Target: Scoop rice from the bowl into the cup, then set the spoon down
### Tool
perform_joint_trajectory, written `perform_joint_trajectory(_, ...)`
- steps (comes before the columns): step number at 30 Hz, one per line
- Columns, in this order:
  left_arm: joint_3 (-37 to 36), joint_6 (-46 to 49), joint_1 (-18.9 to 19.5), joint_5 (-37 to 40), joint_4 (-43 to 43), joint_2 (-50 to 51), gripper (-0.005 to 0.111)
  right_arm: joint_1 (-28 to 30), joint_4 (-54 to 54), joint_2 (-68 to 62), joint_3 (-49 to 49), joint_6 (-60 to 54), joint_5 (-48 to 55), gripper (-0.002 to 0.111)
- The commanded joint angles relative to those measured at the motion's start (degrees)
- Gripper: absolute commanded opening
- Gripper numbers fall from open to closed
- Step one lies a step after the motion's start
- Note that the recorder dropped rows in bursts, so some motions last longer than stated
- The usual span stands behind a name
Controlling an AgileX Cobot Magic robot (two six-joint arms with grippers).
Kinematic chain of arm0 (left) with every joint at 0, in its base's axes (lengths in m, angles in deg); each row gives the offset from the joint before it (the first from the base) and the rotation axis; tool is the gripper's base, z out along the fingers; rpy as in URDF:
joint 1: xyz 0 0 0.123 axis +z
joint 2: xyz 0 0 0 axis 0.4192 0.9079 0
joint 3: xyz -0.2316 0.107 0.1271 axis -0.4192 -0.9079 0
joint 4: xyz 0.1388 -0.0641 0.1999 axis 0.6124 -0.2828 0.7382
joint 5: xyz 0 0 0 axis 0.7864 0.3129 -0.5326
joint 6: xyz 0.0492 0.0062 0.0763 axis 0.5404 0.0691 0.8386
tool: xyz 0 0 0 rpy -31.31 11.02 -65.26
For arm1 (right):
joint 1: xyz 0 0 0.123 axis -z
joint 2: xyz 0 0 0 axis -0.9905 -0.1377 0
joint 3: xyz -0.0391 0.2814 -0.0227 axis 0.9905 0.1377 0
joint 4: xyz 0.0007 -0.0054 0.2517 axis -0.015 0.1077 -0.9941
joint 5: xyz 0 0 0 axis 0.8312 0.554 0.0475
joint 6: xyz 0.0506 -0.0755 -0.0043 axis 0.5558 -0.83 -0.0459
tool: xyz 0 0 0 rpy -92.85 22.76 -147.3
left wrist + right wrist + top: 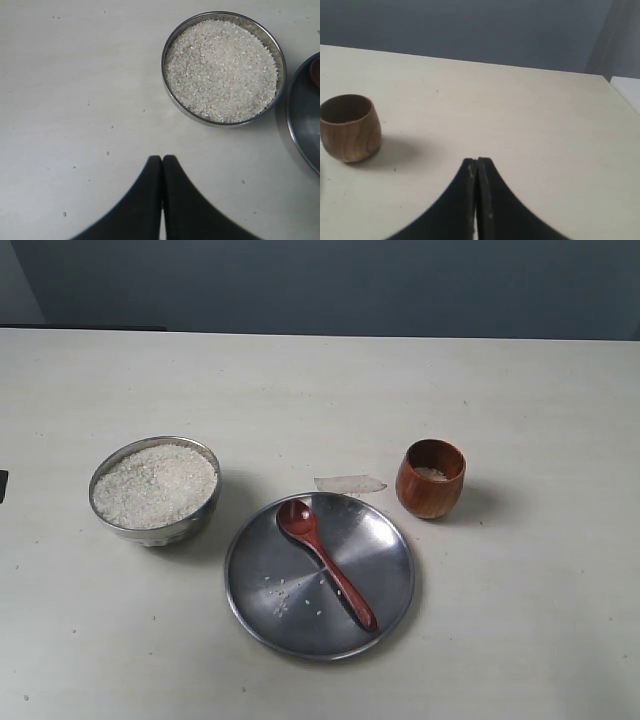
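The spoon (325, 560) lies on the steel plate (385, 560), among a few loose grains. The bowl (170, 532), heaped with rice (155, 483), stands left of the plate; the cup (431, 490), holding a little rice, stands near its right far rim. The left fingers (142, 205) and right fingers (457, 205) are pressed together, gripping nothing, above the counter (520, 620)

Left wrist view's edge cuts off the plate (302, 120) — and nearly all the spoon (316, 72).
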Motion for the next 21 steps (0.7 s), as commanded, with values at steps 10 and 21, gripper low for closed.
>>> perform_joint_trajectory(10, 0.21, -0.04, -0.50, -0.43, -0.16, 0.10, 0.000, 0.35, 1.60, 0.19, 0.24, 3.47, -0.62, -0.001)
perform_joint_trajectory(21, 0.21, -0.04, -0.50, -0.43, -0.16, 0.10, 0.000, 0.35, 1.48, 0.19, 0.24, 3.47, -0.62, -0.001)
